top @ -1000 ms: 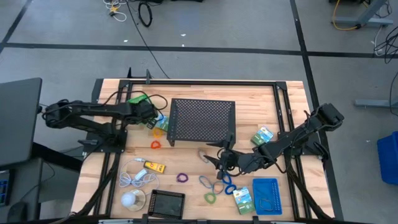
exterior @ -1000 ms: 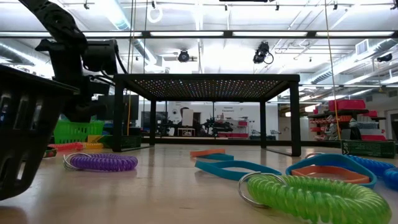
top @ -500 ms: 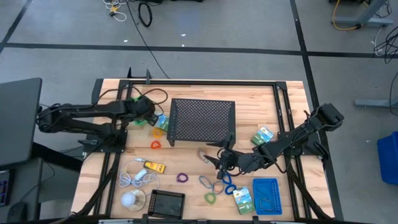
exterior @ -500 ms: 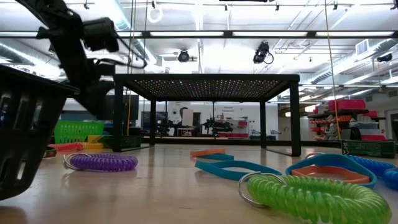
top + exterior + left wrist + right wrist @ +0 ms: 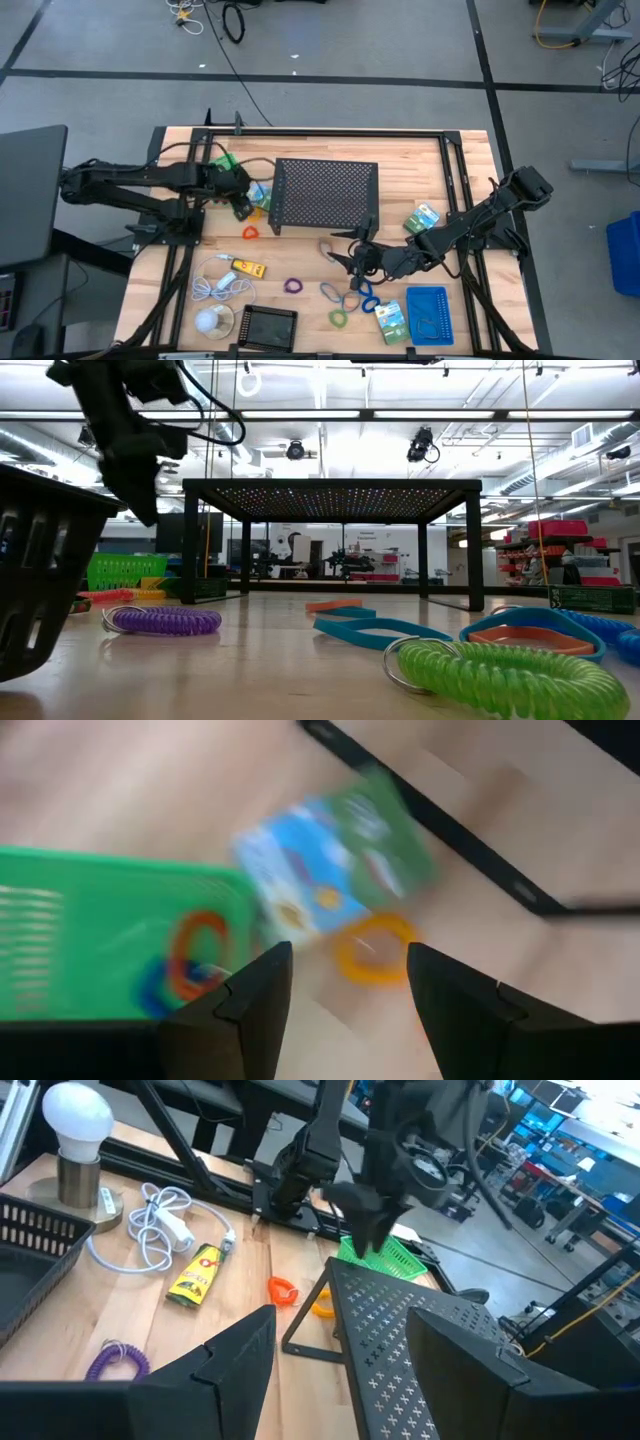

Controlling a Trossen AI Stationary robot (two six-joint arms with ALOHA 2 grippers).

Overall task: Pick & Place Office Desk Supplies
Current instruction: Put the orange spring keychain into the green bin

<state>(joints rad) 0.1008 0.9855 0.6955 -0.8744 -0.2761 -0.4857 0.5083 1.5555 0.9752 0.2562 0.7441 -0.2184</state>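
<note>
Near edge of surface (image 5: 300,255): green loop (image 5: 338,318), blue loops (image 5: 362,289), purple loop (image 5: 293,286) loose, unsorted. Right tool (image 5: 339,257) open, empty, hovering beside them. Farther: left tool (image 5: 241,206) open, empty, above packet (image 5: 335,860) and orange loop (image 5: 375,948); green tray (image 5: 110,935) holds two loops. Most sorting appears left.

Light wood table (image 5: 470,160), visible grain, matt w/ slight sheen. Black perforated metal stand (image 5: 325,190), matt, on thin metal legs. Green tray (image 5: 100,940): plastic mesh. Green-blue packet (image 5: 335,860): glossy printed wrap. Coiled loops, e.g. purple loop (image 5: 165,620) and green loop (image 5: 505,678), look like shiny smooth plastic, w/ metal split rings. White cable (image 5: 165,1220): smooth plastic. Black tray (image 5: 268,326): matt plastic mesh.
</note>
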